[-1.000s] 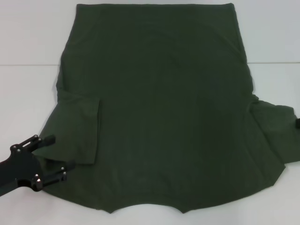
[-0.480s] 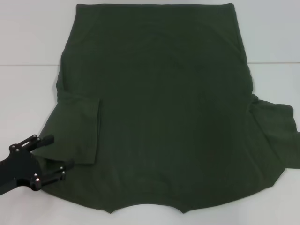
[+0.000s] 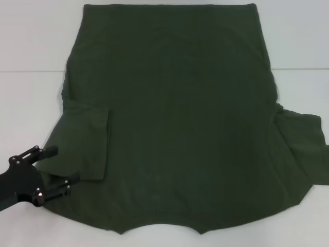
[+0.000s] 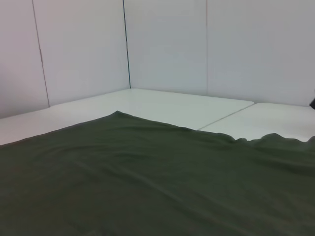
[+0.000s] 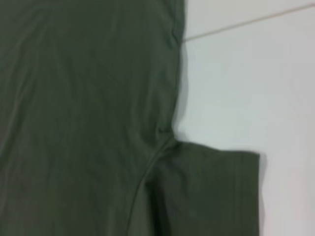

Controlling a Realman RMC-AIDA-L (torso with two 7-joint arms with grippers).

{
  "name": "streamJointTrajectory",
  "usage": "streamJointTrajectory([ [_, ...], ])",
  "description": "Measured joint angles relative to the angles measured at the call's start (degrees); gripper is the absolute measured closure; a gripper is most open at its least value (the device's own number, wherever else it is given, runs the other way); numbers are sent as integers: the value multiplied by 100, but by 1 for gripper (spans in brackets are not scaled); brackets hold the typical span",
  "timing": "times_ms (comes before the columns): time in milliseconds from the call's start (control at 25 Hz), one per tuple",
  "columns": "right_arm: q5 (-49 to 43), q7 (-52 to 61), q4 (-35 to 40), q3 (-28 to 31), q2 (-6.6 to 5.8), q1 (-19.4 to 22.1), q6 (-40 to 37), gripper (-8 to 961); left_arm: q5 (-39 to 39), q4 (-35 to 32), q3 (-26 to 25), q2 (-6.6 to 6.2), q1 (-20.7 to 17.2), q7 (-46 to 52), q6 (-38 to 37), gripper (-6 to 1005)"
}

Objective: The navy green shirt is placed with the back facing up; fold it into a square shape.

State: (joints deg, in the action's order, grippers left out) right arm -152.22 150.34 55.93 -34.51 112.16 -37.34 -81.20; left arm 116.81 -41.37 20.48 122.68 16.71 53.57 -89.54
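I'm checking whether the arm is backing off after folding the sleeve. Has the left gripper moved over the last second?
Yes, slightly. The left gripper has drifted away from the near table edge and outwards, away from the folded left sleeve of the navy green shirt.

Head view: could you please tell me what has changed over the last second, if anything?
The left pincer, open at the shirt's folded-in left sleeve, drifted slightly to the left and away from the near edge, taking hold of nothing. At the right edge, the dark bit of the right pincer seen a second ago is gone from view. The shirt lies as it was, except that the right sleeve's end has shifted slightly toward the near edge: left sleeve folded in, right sleeve spread out on the table.
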Motion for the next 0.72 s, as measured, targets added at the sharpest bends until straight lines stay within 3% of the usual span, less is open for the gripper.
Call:
streamJointTrajectory([
  [360, -50, 47, -115, 42, -11, 123, 48, 521, 0, 6, 0, 5, 24, 4, 0, 148],
  [560, -115, 11, -485, -19, -53, 128, 207, 274, 0, 7, 0, 23, 28, 5, -1, 148],
  [720, -219, -9, -600, -63, -38, 110, 400, 160, 0, 7, 0, 33, 35, 5, -2, 148],
])
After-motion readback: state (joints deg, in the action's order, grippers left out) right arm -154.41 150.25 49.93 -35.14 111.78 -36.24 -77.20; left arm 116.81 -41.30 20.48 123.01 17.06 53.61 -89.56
